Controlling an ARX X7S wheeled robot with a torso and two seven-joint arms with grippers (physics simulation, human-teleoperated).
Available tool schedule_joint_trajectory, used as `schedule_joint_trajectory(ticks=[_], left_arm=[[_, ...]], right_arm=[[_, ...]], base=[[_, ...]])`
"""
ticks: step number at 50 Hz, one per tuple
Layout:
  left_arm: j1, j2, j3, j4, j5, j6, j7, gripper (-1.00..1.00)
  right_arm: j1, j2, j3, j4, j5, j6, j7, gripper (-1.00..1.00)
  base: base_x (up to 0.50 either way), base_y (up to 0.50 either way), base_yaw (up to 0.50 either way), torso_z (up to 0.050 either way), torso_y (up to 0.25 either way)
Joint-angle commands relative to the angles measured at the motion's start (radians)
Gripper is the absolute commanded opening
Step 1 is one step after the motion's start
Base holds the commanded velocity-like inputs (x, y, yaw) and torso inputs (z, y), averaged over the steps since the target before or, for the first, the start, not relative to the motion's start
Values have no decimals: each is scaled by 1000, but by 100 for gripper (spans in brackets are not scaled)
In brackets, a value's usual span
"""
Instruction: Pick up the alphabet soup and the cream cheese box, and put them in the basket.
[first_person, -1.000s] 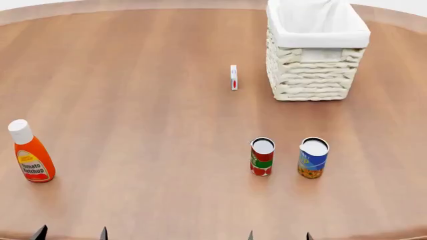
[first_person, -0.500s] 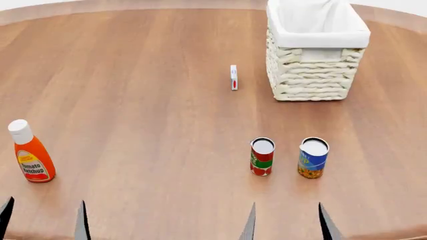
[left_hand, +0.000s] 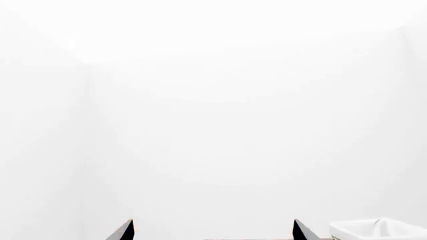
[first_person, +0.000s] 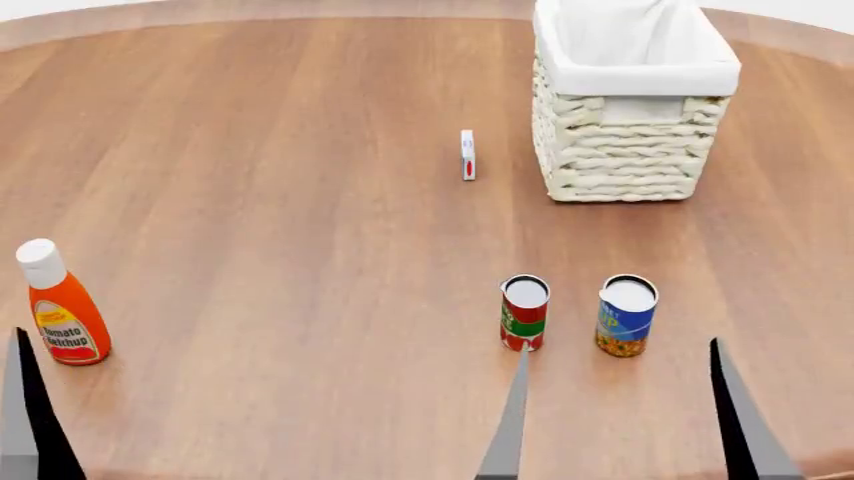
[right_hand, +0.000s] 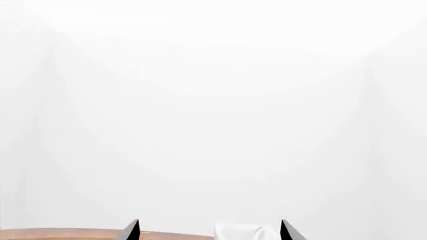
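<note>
Table (first_person: 267, 150): round, wooden, white backdrop behind
Basket (first_person: 627, 100): far right, white lining over its rim
Cream cheese box (first_person: 467, 154): on edge, just left of the basket, apart from it
Alphabet soup (first_person: 525, 313): upright, near side; red-and-green can beside it on the left
Ketchup bottle (first_person: 60, 305): upright, near left
Right gripper (first_person: 621, 405): fingers apart, empty, left tip by the red-and-green can's base
Left gripper (left_hand: 213, 229): fingers apart, empty

A round wooden worktop (first_person: 267, 200) with warm brown grain fills the view, plain white walls (left_hand: 213, 100) behind, evenly lit.
</note>
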Motion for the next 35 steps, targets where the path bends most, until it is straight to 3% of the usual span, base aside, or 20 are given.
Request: schedule_joint_trajectory(ticks=[1, 21, 35], left_arm=[[10, -16, -5, 54, 10, 13, -23, 100], [23, -36, 9, 52, 6, 25, -40, 100], [26, -47, 20, 52, 6, 26, -51, 100]], right_arm=[[-11, 19, -10, -49, -7, -30, 12, 100], [-22, 37, -32, -65, -15, -2, 28, 100], [-28, 48, -37, -60, -5, -11, 37, 100]], base=[[0, 0, 0, 0, 0], [3, 0, 0, 0, 0], [159, 0, 0, 0, 0]])
